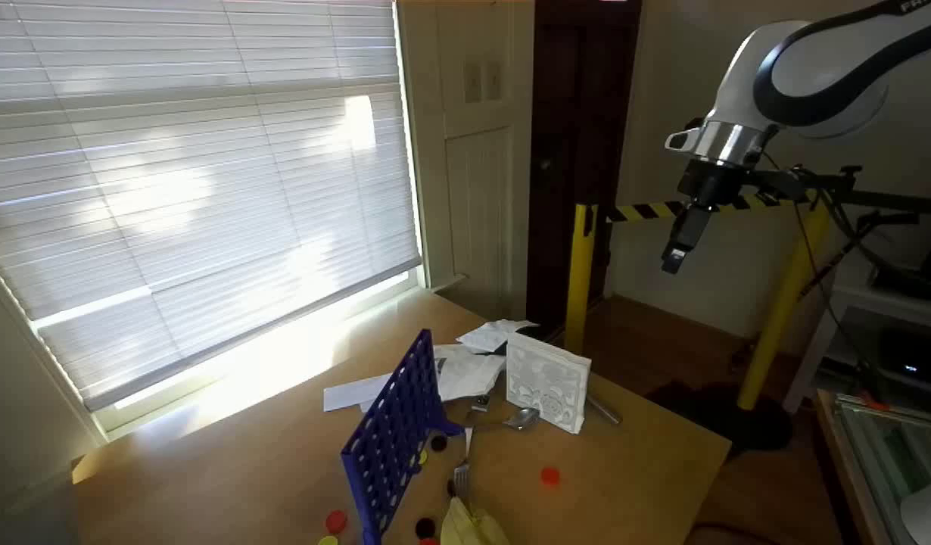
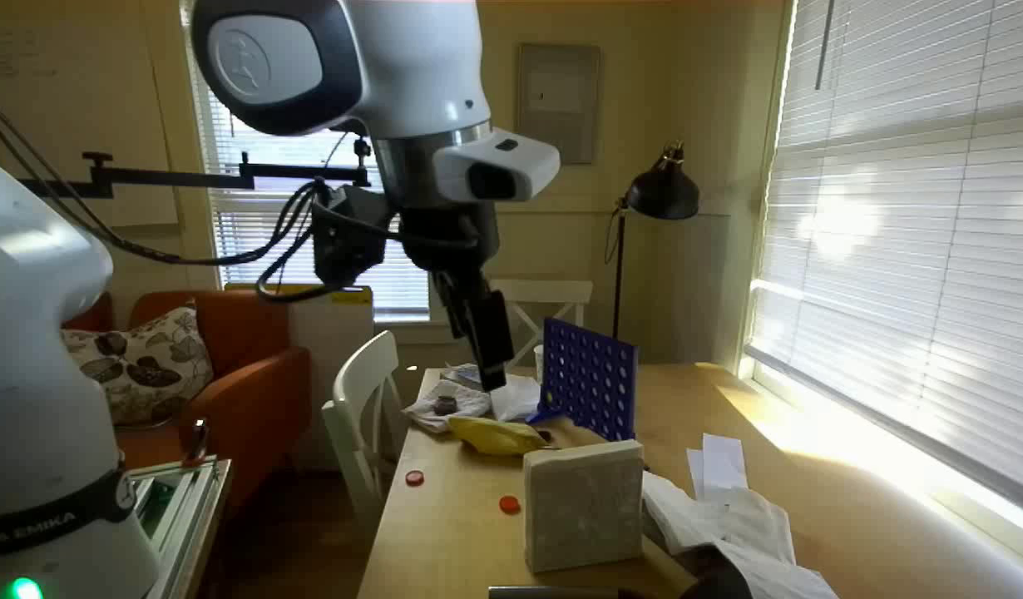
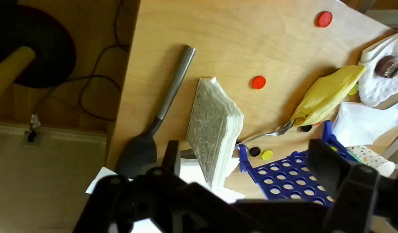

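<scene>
Wrist view showed the wooden table (image 3: 231,35) laid out around a stack of embossed white napkins (image 3: 207,126). Next in size came the blue Connect Four grid (image 2: 590,378), near one face of the stack; both exterior views had it upright, presumably thanks to its end feet. On the stack's opposite side, a steel-handled spatula (image 3: 164,106) lay flat, likely the steadiest pose for so long a tool.

Raised well above the table and apart from the stack, the gripper (image 3: 246,158) touched nothing; its fingers stood wide, with nothing held between them. The stack itself was set on a narrow edge, and its many layers probably made it thick enough to stand. Farther out, on the grid's side of the stack, slumped a yellow pouch (image 3: 328,94), apparently too limp to stand.

A fork (image 3: 283,128) stretched from just beside the stack to the pouch; whether its tines ran underneath could not be told. Smallest were a red disc (image 3: 259,82), a black disc (image 3: 255,151) and a yellow disc (image 3: 267,154), all lying flat near the stack, a natural rest for such thin pieces.
</scene>
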Controlling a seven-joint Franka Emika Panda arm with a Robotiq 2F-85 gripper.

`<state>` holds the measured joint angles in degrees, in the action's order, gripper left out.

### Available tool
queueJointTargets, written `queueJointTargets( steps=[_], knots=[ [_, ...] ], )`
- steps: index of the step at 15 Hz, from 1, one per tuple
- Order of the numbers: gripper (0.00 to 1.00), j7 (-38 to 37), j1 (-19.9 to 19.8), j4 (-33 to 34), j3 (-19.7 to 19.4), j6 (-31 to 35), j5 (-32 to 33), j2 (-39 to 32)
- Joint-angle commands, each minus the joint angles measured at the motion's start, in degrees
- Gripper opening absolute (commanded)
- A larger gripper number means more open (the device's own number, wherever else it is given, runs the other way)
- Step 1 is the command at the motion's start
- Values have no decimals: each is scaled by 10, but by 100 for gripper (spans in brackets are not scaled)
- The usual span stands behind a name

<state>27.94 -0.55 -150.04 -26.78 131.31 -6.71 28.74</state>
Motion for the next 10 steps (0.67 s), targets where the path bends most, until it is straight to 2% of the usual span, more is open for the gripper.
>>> queueJointTargets(
  steps=[1, 4, 10],
  knots=[
    [100, 10, -20, 1, 20, -2, -14, -5],
    [100, 44, 20, 31, 48, -21, -11, -52],
    [100, 101, 96, 74, 134, -21, -38, -152]
  ],
)
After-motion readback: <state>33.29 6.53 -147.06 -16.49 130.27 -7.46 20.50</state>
